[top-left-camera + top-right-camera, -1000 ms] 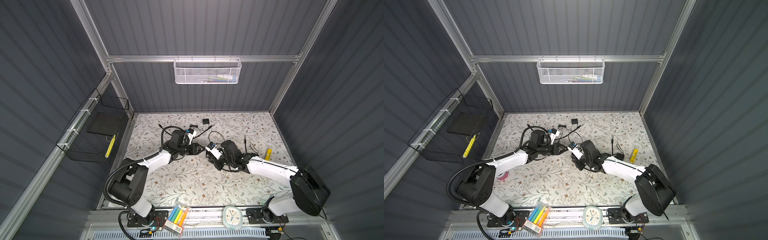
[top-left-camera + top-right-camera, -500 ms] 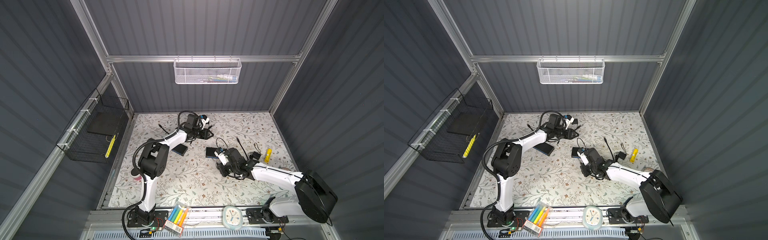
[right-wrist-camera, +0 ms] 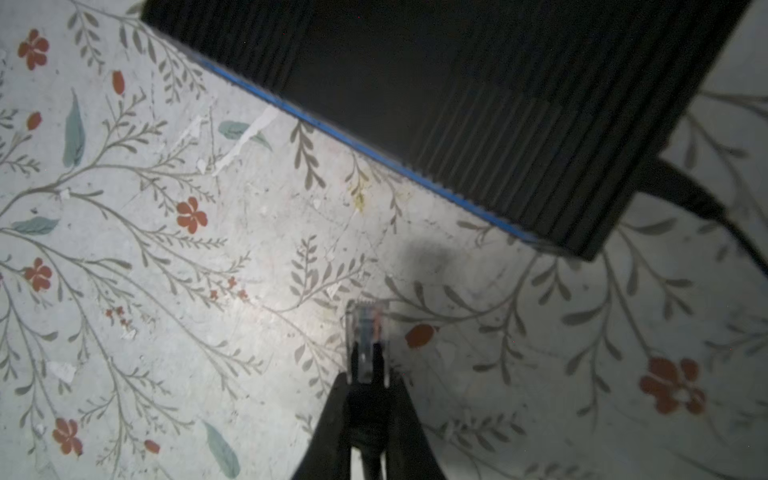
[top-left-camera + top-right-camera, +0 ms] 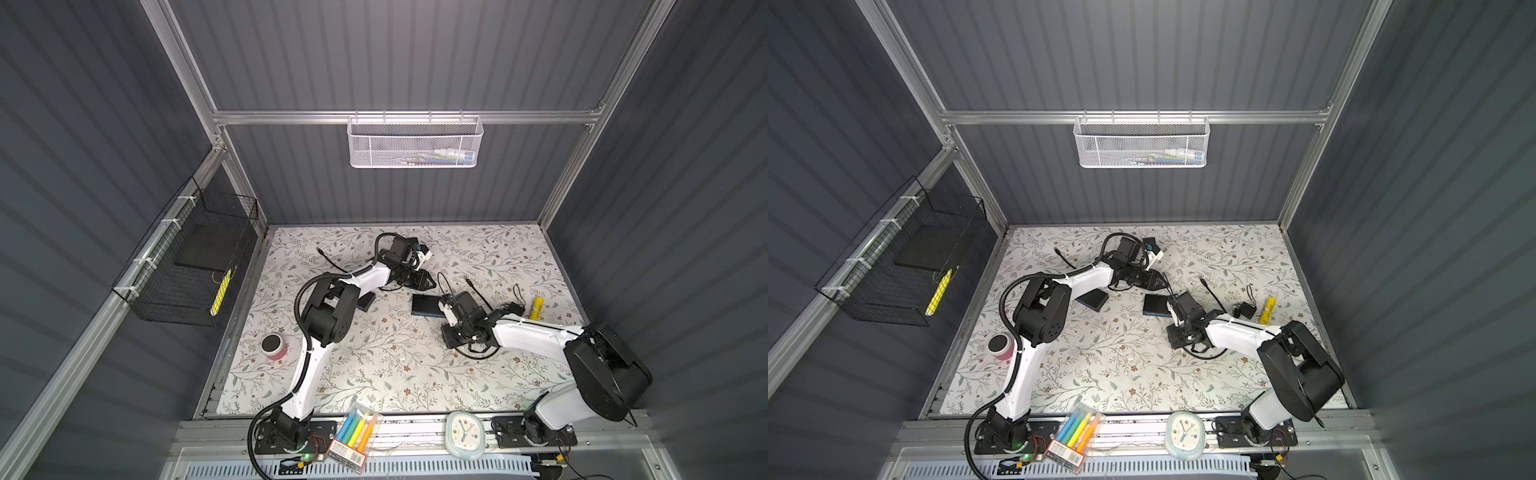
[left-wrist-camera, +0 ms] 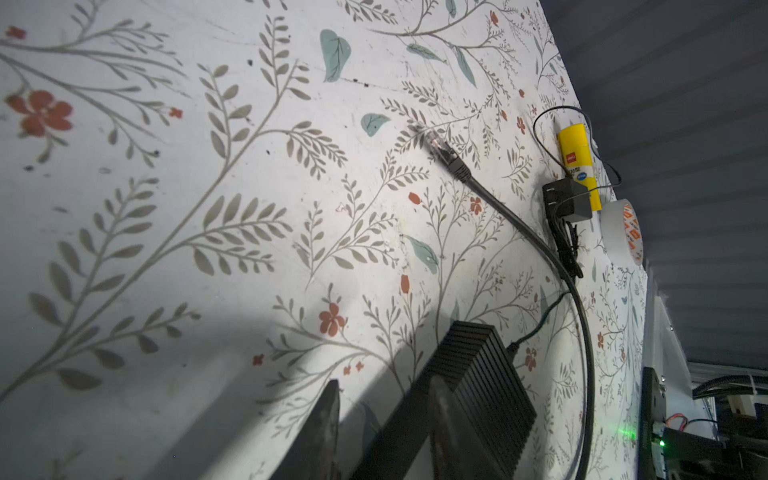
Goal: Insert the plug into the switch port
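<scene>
Right wrist view has the right hand (image 3: 368, 382) closed on the clear plug (image 3: 368, 332). The plug juts forward over the tabletop (image 3: 166, 249), short of the switch (image 3: 457, 104) and not touching it; no port shows from here. Since a second ago the two hands have parted from the middle. The left hand (image 4: 430, 284) has swung to the far side of the switch and is part open and empty. Judging by that, the switch lies unheld, so pushing the plug home may slide it.
</scene>
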Controlling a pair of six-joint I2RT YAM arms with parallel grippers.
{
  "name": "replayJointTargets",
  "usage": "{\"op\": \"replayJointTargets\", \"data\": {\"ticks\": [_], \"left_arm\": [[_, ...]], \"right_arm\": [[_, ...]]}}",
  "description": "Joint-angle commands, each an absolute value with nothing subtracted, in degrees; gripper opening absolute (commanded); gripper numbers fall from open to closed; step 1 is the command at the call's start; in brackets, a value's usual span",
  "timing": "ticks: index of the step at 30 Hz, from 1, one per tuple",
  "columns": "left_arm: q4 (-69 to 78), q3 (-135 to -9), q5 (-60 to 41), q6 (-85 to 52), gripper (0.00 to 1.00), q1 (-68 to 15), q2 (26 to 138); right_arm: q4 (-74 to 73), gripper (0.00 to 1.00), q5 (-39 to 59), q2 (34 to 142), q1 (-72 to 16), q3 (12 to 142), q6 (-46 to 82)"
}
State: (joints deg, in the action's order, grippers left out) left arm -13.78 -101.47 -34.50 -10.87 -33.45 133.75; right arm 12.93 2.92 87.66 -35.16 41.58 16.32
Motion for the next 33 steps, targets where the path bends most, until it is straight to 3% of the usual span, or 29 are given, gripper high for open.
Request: {"op": "replayJointTargets", "data": {"ticks": [1,21,33], "left_arm": [[-16.24,-103.32,-36.55,-8.44,0.36,-33.55,135.39],[-8.20,-88.26,-38.15,-12.30,0.30,-33.51,128.89],[-8.61,-90.37,-38.09,-11.78,0.29,-33.49,128.57]], "right_arm": [[16.83,0.00,3.78,89.84,-34.49,44.70,17.15],[21.47,0.00,6.31,96.77,-30.52,50.78,16.61],[27.58,0.00,7.02,98.05,-29.56,53.39,16.13]]}}
